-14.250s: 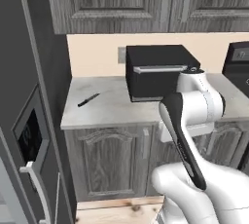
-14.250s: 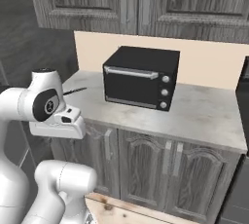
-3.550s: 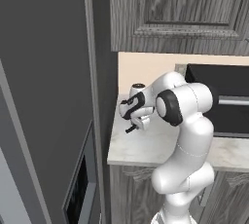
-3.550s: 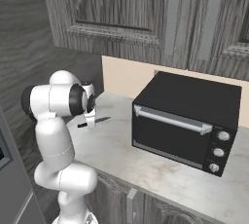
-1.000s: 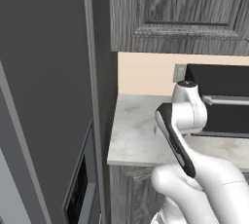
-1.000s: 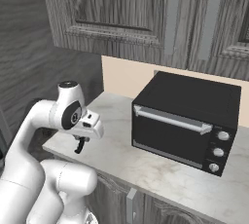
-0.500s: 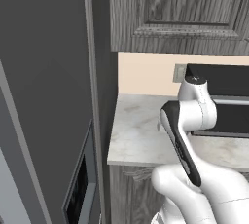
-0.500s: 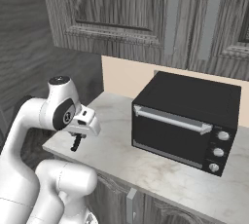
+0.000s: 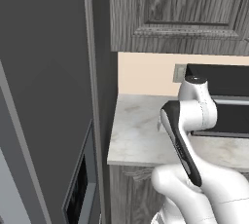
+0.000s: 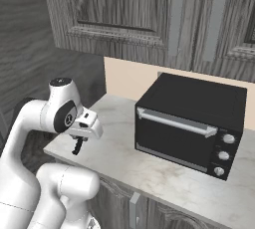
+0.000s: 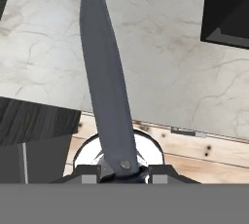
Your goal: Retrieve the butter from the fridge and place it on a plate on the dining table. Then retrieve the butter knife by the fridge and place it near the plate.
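At the far left of the left base view stands the fridge (image 9: 44,96), its tall grey door filling that side, with the dark dispenser panel low down. Just right of it is the marbled surface (image 9: 141,135), set under wood-grain cabinets (image 10: 124,14) and against a pale backsplash.

In the right base view the white arm bends over the near left part of this surface, and the tool (image 10: 77,148) hangs at its end, above the surface near its front edge. The tool is closed on the butter knife (image 11: 107,82): in the hand view the black handle end sits clamped between the two finger tips (image 11: 87,173) at the bottom, and the greyish blade runs straight away from the tool, its tip reaching the top of that view. The knife is lifted clear of the surface.

Farther right on the same surface sits a black toaster oven (image 10: 191,121), well apart from the tool, with a pale bar handle and knobs on its front.
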